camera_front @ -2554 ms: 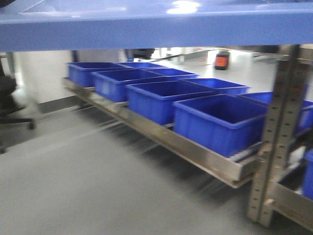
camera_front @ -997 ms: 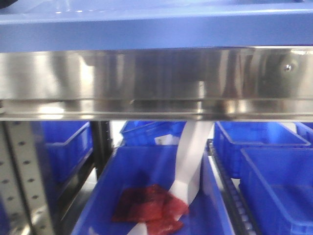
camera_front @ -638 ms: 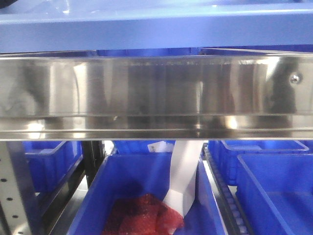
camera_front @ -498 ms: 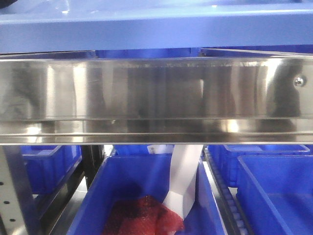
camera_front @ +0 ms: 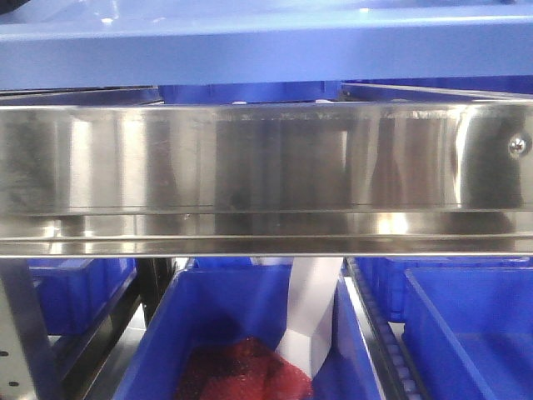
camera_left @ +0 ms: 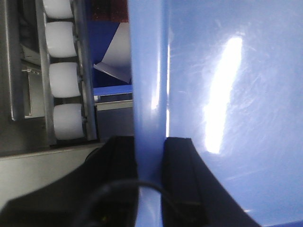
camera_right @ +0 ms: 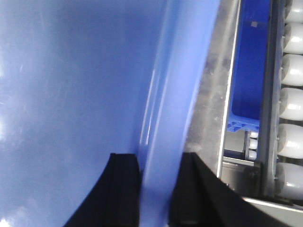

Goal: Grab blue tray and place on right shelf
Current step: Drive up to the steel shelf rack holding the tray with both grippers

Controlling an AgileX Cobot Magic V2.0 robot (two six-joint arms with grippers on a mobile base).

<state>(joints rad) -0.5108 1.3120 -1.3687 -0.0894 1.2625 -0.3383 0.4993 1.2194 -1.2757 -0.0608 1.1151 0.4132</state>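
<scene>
Running lengthwise along right shelf (camera_front: 266, 167), blue tray (camera_front: 250, 50) has rims clamped by left hand (camera_left: 149, 147), right hand (camera_right: 157, 163).

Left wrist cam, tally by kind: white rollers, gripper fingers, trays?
White rollers: 4
Left gripper fingers: 2
Blue tray: 1
Total: 7

A warehouse or stockroom: a stainless-steel rack shelf (camera_front: 266, 158), deep blue storage bins (camera_front: 466, 333) beneath it, and white conveyor rollers (camera_left: 64, 80) in metal tracks
</scene>
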